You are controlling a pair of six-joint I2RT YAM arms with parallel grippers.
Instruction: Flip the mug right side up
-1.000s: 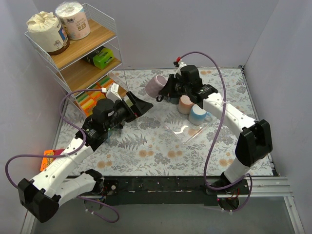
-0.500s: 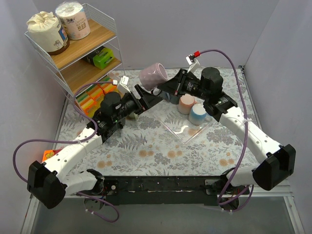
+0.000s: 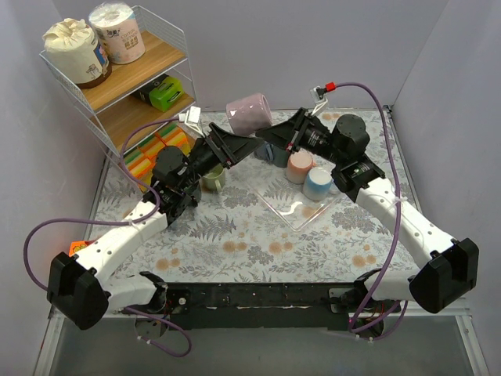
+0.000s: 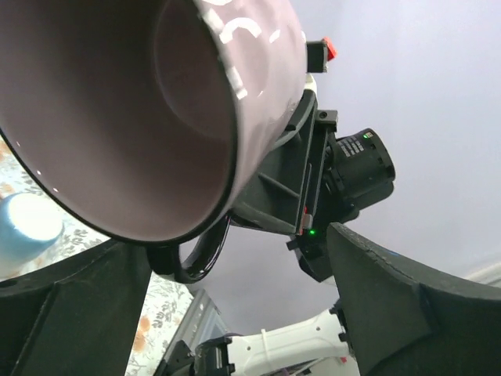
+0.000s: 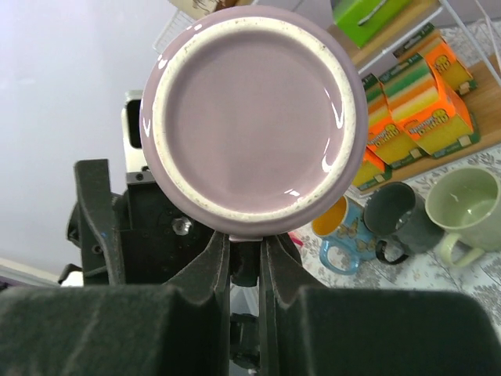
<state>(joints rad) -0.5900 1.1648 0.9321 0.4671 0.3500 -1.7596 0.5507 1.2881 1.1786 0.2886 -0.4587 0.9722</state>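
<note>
Above the table, the empty purple mug point(image 3: 249, 113) hung on its side, handle pinched tight in the right gripper point(image 3: 270, 144). The left gripper point(image 3: 241, 146) gaped wide beside its mouth. Below, a clear tray point(image 3: 293, 210) held two cups point(image 3: 298, 167).

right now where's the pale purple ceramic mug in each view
top external: pale purple ceramic mug, upper centre, in the air.
left wrist: mug mouth fills the upper left.
right wrist: mug base, top centre.
shared landmark: right hand gripping its handle.
</note>
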